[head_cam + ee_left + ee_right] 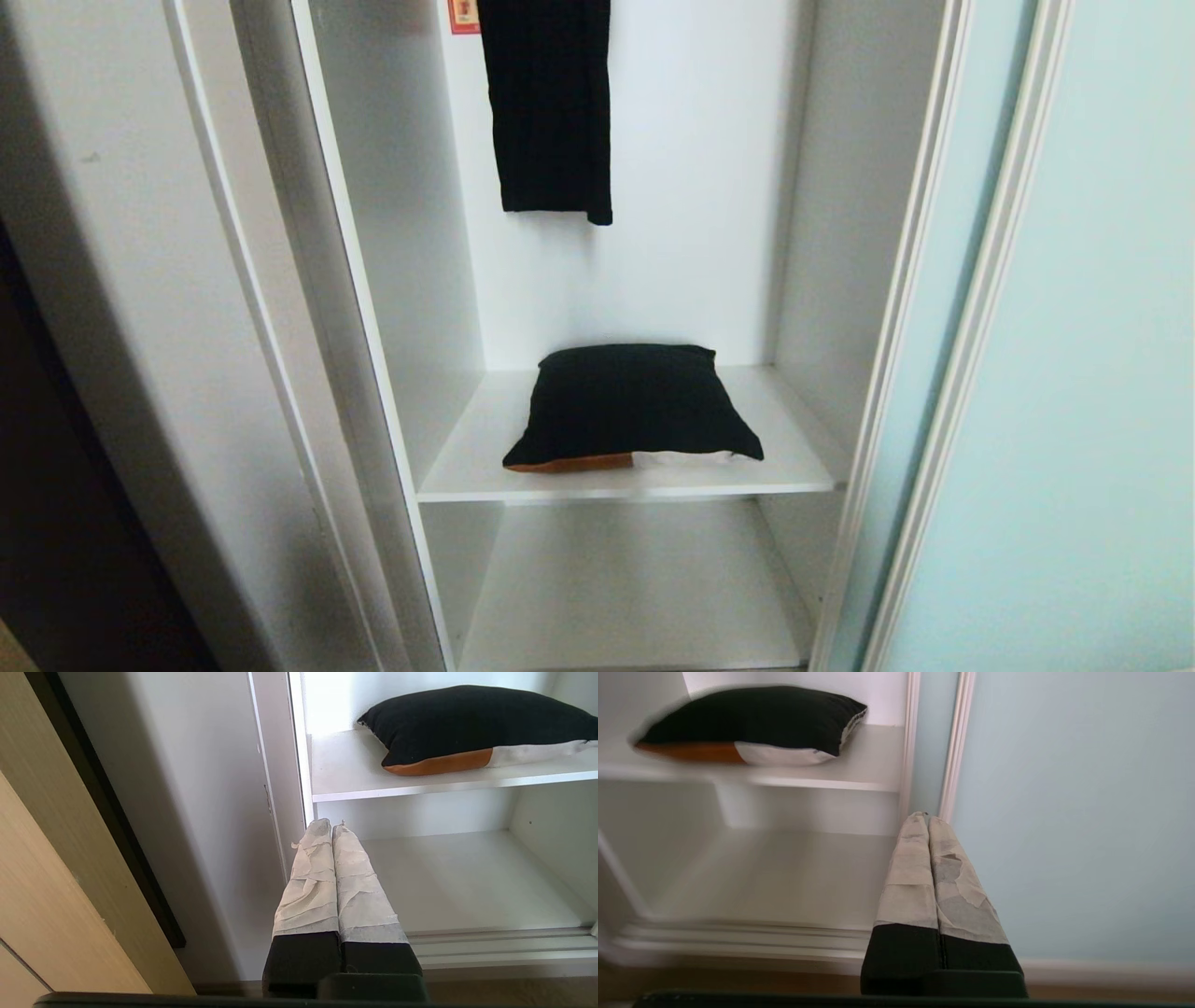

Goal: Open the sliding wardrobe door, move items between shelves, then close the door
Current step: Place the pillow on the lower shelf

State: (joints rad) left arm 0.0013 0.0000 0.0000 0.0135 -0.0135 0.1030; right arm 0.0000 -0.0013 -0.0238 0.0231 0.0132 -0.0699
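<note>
door's (pixel 1102 373) slid off to 3 o'clock, black cushion (pixel 630 403) sits mid-shelf (pixel 803 467), both end effectors (pixel 331 828) (pixel 927 819) pinched shut and empty, so I'd open one wide before reaching for the cushion.

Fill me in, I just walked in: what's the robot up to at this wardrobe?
Nothing is being handled right now. The sliding wardrobe door stands open at the right. A black cushion with orange and white parts lies on the upper shelf; the lower shelf is bare. The left gripper and right gripper are shut and hold nothing, low before the compartment.
</note>
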